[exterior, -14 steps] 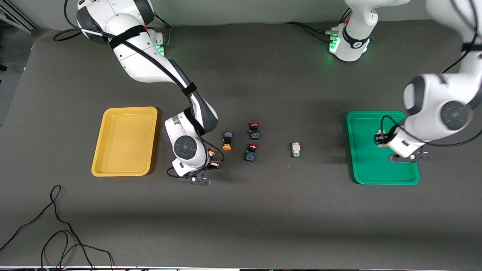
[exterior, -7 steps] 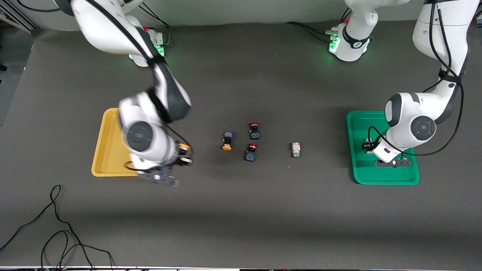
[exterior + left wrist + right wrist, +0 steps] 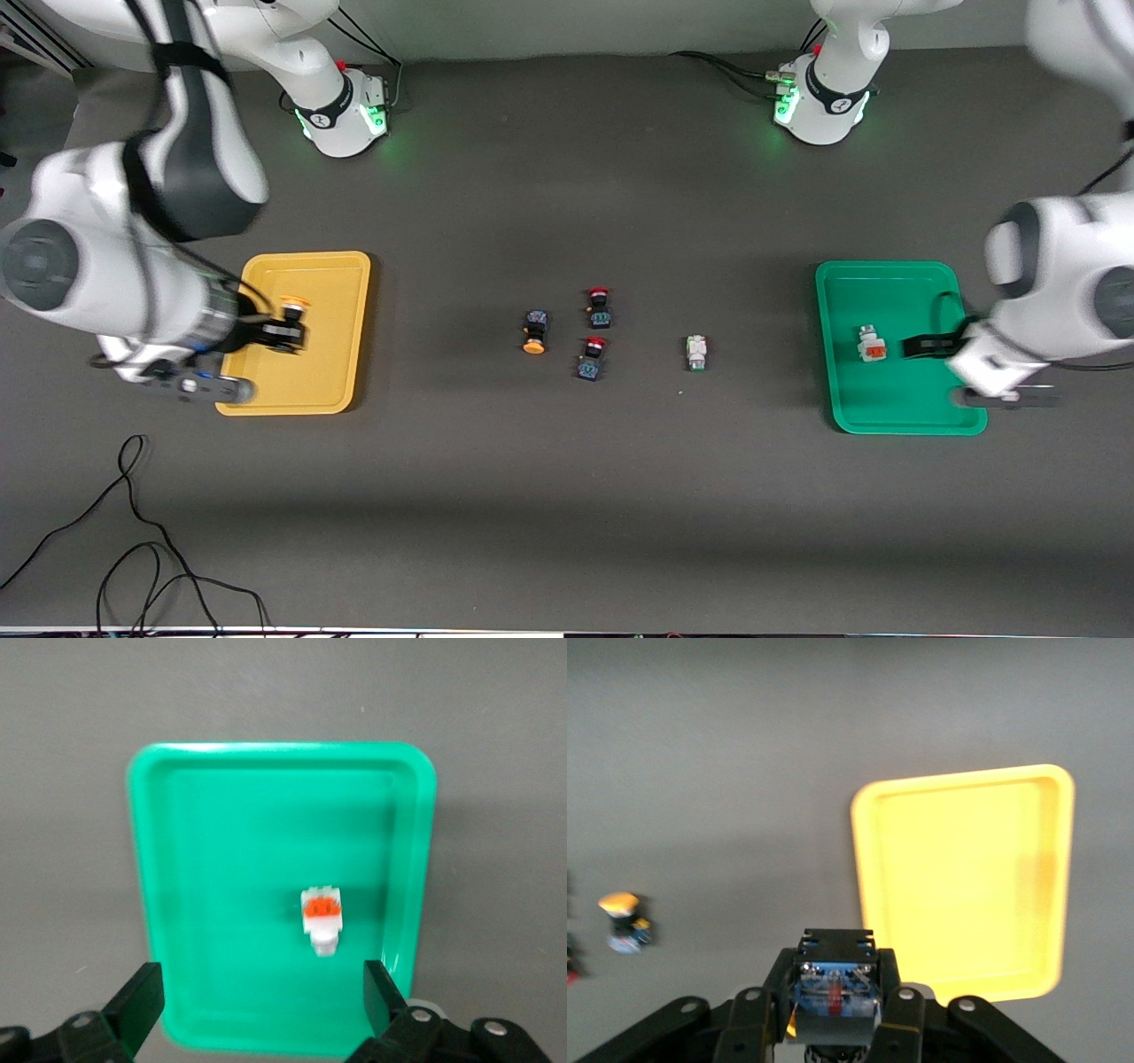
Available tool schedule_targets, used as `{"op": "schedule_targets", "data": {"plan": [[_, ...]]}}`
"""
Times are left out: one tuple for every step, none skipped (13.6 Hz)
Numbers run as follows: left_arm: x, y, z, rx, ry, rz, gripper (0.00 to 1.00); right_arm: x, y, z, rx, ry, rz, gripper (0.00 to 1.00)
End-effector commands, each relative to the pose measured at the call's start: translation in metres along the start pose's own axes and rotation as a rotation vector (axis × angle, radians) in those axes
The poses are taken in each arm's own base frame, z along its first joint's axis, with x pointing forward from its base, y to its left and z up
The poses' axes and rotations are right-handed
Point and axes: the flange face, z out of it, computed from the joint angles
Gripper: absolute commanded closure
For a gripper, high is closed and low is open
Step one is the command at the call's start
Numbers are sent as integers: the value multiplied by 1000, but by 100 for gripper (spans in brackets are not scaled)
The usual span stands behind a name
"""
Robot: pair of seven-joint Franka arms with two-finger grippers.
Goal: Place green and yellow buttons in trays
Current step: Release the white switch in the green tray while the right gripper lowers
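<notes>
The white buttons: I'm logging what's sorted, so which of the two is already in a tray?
The orange-faced white button lies in the green tray, below the open left gripper. The green-trimmed white button sits on the bare table.

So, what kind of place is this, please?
Probably a robotics lab bench: a dark-covered table with loose cables, a yellow tray and a green tray, and small buttons laid out for sorting.

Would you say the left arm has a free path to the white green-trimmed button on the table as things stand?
Probably yes. The left tool is open over the green tray, and the white green-trimmed button stands alone on bare table with nothing close beside it.
</notes>
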Motion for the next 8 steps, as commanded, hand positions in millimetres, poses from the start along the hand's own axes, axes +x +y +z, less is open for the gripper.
{"op": "schedule_targets", "data": {"plan": [[6, 8, -60, -59, 0, -2, 0, -5, 38, 37, 5, 4, -84, 100], [4, 18, -69, -86, 2, -3, 0, -4, 52, 57, 4, 29, -95, 100], [2, 40, -77, -96, 2, 12, 0, -4, 61, 83, 2, 52, -121, 100], [1, 66, -79, -91, 0, -16, 0, -5, 73, 109, -3, 78, -132, 100], [-1, 98, -79, -82, -4, -42, 0, -7, 82, 133, -11, 101, -141, 100], [-5, 136, -77, -72, -8, -55, 0, -10, 84, 154, -18, 117, -142, 100], [-10, 175, -74, -62, -6, -74, 0, -14, 87, 174, -25, 121, -139, 100], [-16, 211, -70, -55, -3, -95, 0, -17, 87, 188, -31, 122, -138, 100]]}}
